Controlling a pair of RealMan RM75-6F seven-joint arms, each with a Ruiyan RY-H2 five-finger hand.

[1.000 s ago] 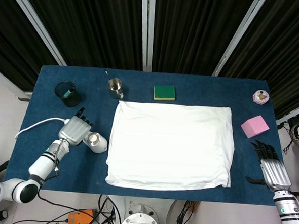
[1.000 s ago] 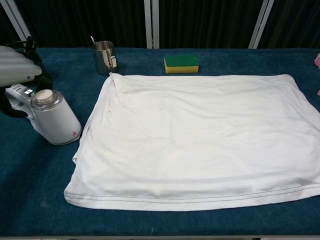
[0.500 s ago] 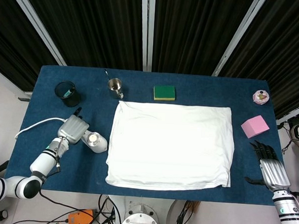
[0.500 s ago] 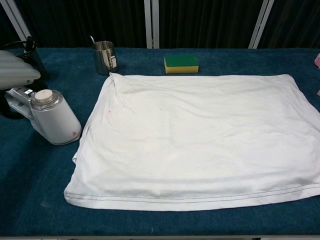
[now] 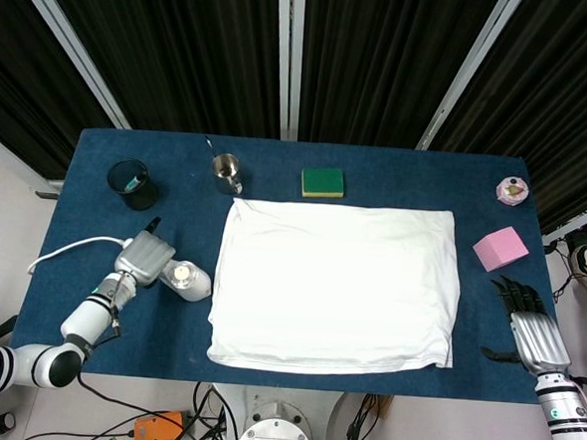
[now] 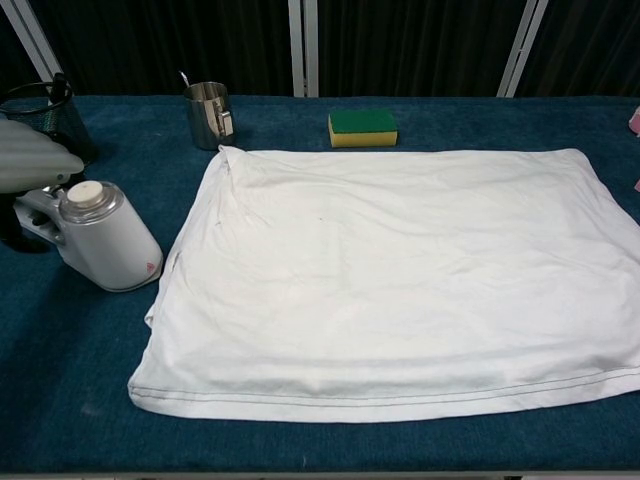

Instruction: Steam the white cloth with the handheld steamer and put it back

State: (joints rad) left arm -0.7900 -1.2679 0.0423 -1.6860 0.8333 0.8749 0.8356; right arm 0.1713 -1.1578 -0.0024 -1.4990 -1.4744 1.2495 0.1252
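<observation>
White cloth: large rectangle, spread flat on blue desk, soft wrinkles, stitched hem along near edge, far-left corner slightly folded. Handheld steamer: white rounded body, round cap on top, small red mark low on side, standing on desk just left of cloth, tilted slightly. White cord trails off left.

— What covers the table?
— A dark blue mat. The white cloth lies flat at its middle.
— And around the cloth?
— Steamer left; steel cup and green sponge behind; black mesh cup far left; pink block right.
</observation>
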